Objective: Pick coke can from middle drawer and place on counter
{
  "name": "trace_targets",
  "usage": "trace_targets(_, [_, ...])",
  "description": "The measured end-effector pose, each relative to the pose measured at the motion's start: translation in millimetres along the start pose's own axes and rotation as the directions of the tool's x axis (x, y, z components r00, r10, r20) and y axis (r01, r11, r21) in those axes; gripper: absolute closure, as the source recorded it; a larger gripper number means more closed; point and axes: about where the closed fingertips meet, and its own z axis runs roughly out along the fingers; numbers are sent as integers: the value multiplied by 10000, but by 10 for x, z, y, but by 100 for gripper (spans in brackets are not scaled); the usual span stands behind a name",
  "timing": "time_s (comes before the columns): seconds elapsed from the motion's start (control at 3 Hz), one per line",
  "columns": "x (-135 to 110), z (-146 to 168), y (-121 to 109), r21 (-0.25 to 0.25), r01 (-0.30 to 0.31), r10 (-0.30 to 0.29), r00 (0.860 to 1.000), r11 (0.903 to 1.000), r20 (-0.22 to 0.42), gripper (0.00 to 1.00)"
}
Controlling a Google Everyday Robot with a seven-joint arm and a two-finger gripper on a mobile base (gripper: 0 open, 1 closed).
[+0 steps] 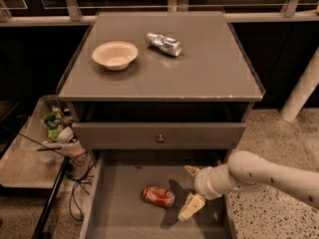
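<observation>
Gripper (184, 192) is down inside the middle drawer (118, 210), on its right side, with the arm (271, 176) coming in from the right over the drawer's side wall. Fingers are spread wide and grip nothing. One finger (192, 170) points toward the back of the drawer. The other finger (191, 206) angles down toward the front, its tip low over the drawer floor; I can't tell whether it touches.

The coke can (158, 196) lies on its side on the drawer floor, roughly mid-width and nearer the front than the back. Its long axis runs left-right. Relative to the fingers:
- The can is just left of the open gap, outside it and not between the fingers.
- Its right end points at the gap, near the front finger's tip.
- A dark strip of shadow sits between the can and the fingers, and no contact is visible.

The middle drawer is pulled well out, and the can is the only object on its floor. Above it is the narrow drawer front (124, 133), closed, with its small knob (160, 138) at centre.

On the counter (209, 71):
- A pale bowl (115, 55) stands upright toward the back left.
- A crinkled silver can (163, 44) lies on its side just right of the bowl and apart from it.
- The front half is bare grey surface, with small chips along the pale front edge.

Left of the cabinet there is a low shelf (25, 168) with clutter, including a green packet (52, 124). Black cables (79, 185) hang down beside the drawer. A white post (301, 88) leans at the far right.
</observation>
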Motion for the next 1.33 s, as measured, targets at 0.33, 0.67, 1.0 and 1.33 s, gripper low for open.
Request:
trace_targets(0.33, [60, 281, 71, -188, -249, 252, 9995, 9995, 181, 0])
trace_targets(0.67, [67, 547, 147, -195, -564, 572, 9976, 9982, 397, 0])
trace_targets(1.0, [66, 826, 87, 134, -649, 638, 9954, 9978, 719, 0])
trace_targets(1.33, [-20, 1037, -57, 620, -266, 205, 9951, 9977, 970, 0])
